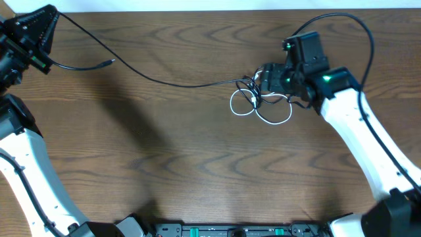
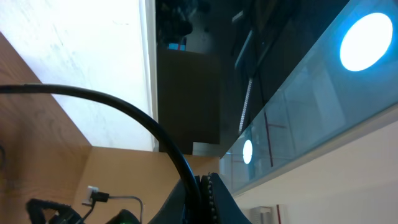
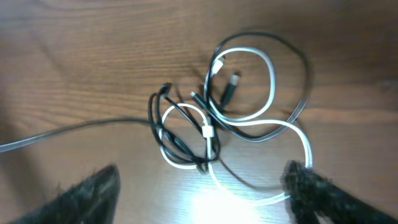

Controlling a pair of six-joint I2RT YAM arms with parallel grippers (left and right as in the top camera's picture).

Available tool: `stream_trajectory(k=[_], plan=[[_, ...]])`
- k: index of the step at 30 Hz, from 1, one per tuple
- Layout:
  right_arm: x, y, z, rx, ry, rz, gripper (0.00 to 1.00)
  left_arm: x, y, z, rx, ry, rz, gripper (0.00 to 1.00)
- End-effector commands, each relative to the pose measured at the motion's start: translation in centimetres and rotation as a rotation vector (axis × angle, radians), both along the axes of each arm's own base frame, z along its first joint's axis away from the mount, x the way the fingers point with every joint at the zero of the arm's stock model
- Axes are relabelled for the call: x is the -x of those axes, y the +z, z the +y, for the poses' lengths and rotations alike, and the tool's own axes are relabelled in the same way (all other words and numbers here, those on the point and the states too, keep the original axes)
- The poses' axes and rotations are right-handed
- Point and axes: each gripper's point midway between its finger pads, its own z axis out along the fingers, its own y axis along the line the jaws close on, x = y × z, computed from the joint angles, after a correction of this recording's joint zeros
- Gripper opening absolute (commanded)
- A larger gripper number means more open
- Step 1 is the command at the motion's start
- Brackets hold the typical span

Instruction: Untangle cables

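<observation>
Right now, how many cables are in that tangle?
3: a thin white cable looped through the middle, a thin black cable ringing its upper loop, and a long black cable running off left. Overlaps may hide more.

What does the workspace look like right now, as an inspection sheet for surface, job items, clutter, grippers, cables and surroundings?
Surface: brown wood-grain table, no spills seen.
Job's things: knot of thin white and black cords below the right gripper; one long black cord runs from it to the left gripper.
Clutter: nothing seen.
Grippers: left gripper shut on the long black cord; right gripper open over the knot.
Cables: thick black arm wire arcs behind the right gripper.
Surroundings: glass panel, round bright lamp.
</observation>
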Motion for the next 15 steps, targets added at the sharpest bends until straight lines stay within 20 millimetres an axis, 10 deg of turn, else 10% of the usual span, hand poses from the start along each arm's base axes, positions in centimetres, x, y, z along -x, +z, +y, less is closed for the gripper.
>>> stream_trajectory(k=[1,8,15], plan=[[0.0,-1.0,-0.9,0.057,-0.006,0.02,0.64,0.8,1.6,-0.7,0.008,-0.01,-0.019,0.07],[1.4,1.8,7.8,-0.234,0.444,-0.066,0.77,0.8,2.5,-3.8,-0.028,-0.088,-0.073,0.07],[1.8,3.6,13.3,-0.374,0.421,-0.089,0.85,0.8,2.4,-7.1,-0.067,-0.178,-0.106,0.08]])
